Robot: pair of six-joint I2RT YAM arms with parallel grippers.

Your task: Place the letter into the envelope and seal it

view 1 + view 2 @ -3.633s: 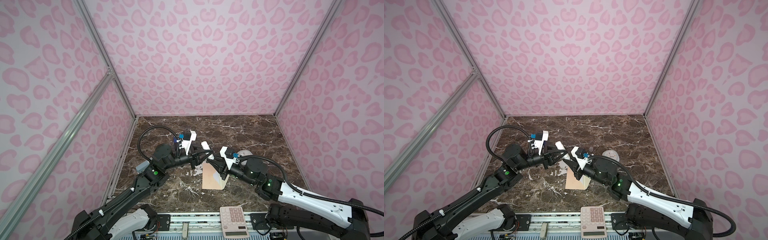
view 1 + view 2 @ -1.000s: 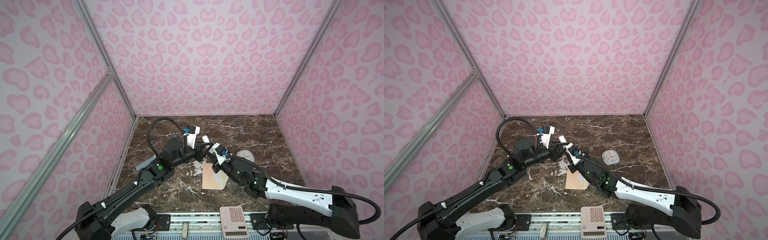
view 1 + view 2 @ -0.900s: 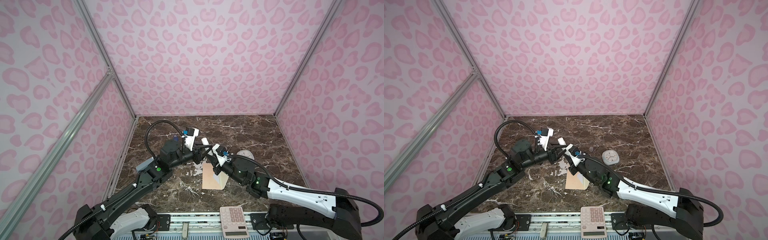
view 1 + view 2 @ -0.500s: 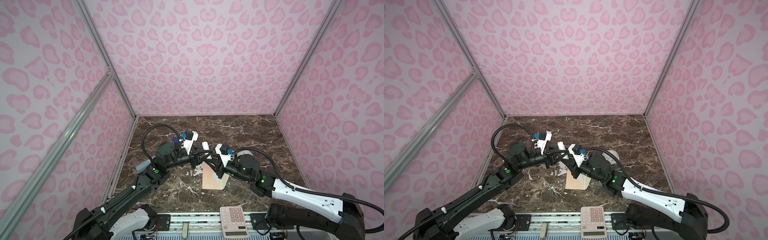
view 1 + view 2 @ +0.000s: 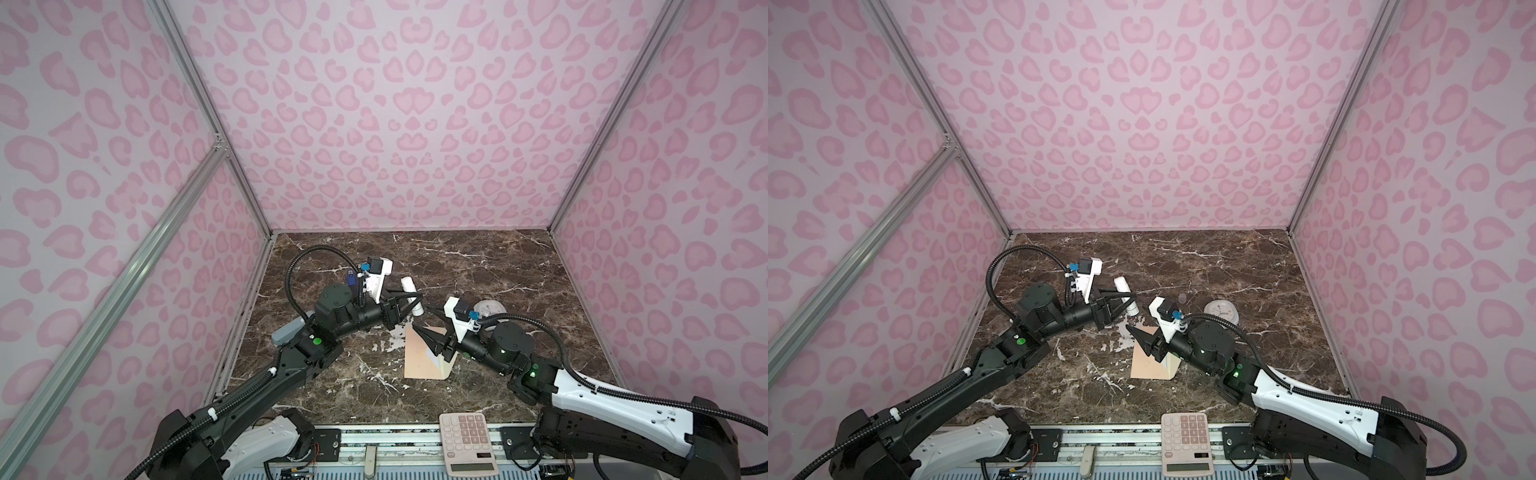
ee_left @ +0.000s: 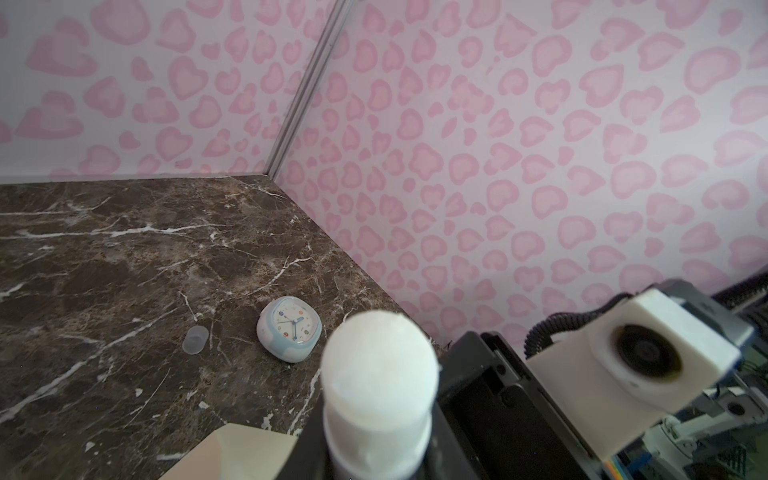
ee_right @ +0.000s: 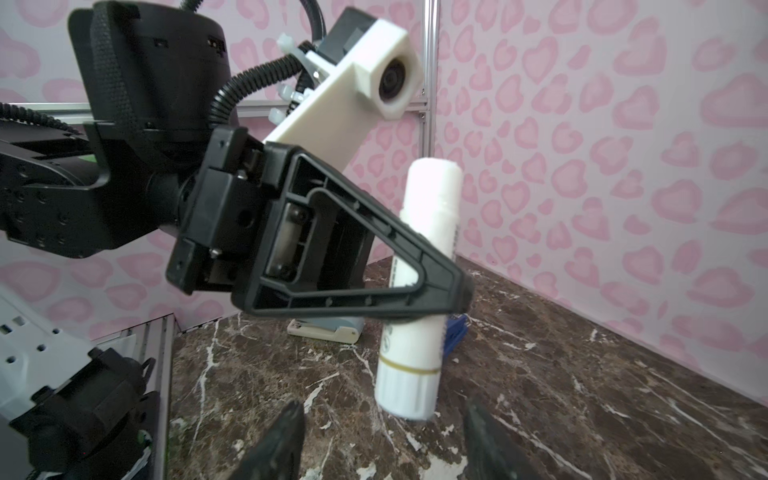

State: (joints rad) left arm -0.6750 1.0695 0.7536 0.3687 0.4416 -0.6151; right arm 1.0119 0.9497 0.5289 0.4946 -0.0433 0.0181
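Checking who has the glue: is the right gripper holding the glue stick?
No, the glue stick sits clamped in the left gripper, while the right gripper is open and empty.

The dark brown, white-veined marble-look tabletop [image 5: 498, 266] has a smooth, faintly glossy face. At centre frame, the peach paper envelope [image 5: 417, 361] looks matt. The white plastic glue-stick tube [image 7: 419, 324] is smooth with a soft sheen. The left gripper [image 7: 446, 297] is matt black moulded plastic. In the upper left, the silvery metal frame rails [image 5: 200, 95] look brushed.
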